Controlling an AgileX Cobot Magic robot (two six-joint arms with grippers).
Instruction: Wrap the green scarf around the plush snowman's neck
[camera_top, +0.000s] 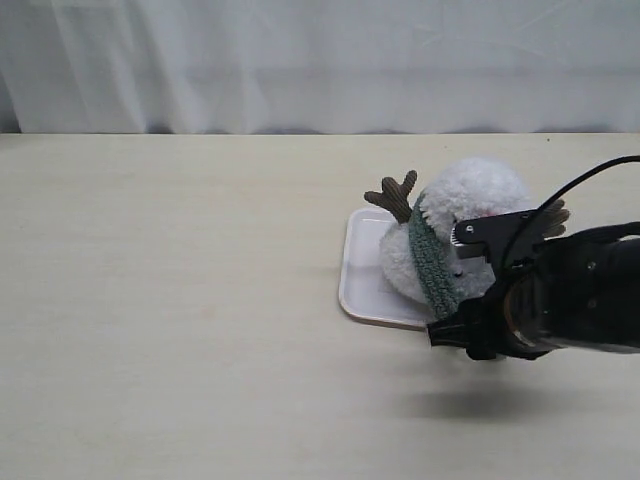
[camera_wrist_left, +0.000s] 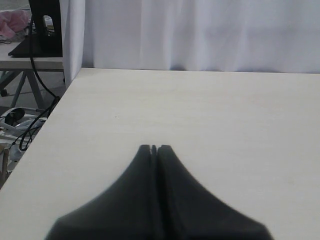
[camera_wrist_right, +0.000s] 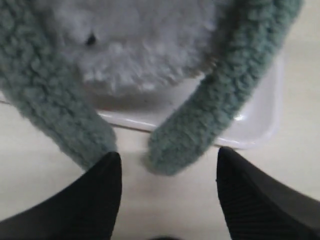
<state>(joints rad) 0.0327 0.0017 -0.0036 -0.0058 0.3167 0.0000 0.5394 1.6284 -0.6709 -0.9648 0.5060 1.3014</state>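
Ext & L wrist cams face curtain (camera_top: 300, 60); R wrist close on scarf (camera_wrist_right: 225, 95).

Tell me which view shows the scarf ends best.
Right wrist view: both ends of the scarf hang over the tray rim, close up. Exterior view shows only a band across the snowman; the arm hides the ends. Left wrist view: none.

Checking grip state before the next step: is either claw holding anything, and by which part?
Nothing is held. The right claw is open, a green scarf end lying loose between its fingers; the left claw is shut on nothing.
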